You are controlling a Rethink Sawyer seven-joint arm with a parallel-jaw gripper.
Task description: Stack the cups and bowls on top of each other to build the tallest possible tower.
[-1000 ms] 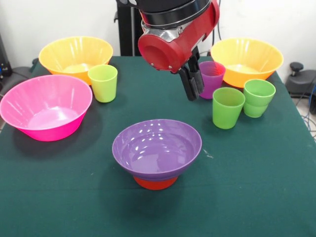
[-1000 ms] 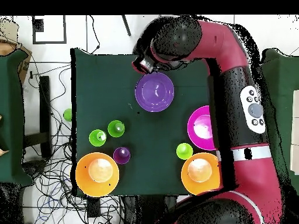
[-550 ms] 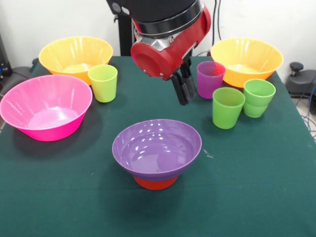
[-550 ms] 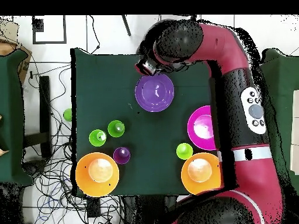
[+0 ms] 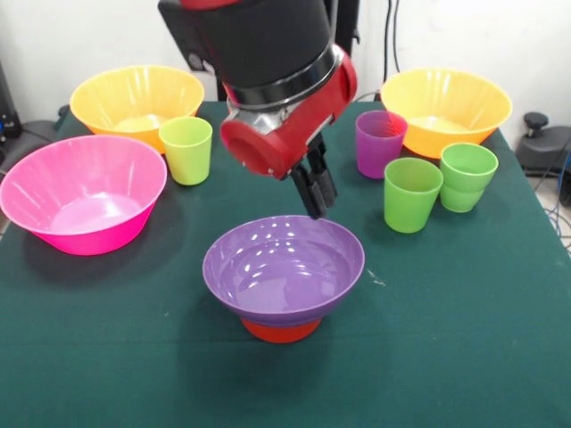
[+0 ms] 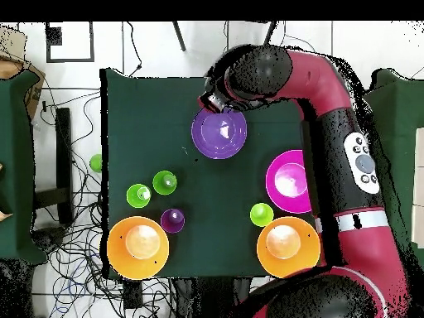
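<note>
Green cloth is covering the worktop (image 5: 464, 357), where a glossy purple plastic bowl (image 5: 284, 267) is sitting on a small orange bowl (image 5: 281, 331) mid-worktop. Hanging above its far rim, the tool (image 5: 317, 192) is keeping its black fingers together.

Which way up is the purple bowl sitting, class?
Upright. The purple bowl shows its open, empty inside facing up, and it rests on the small orange bowl beneath it.
</note>
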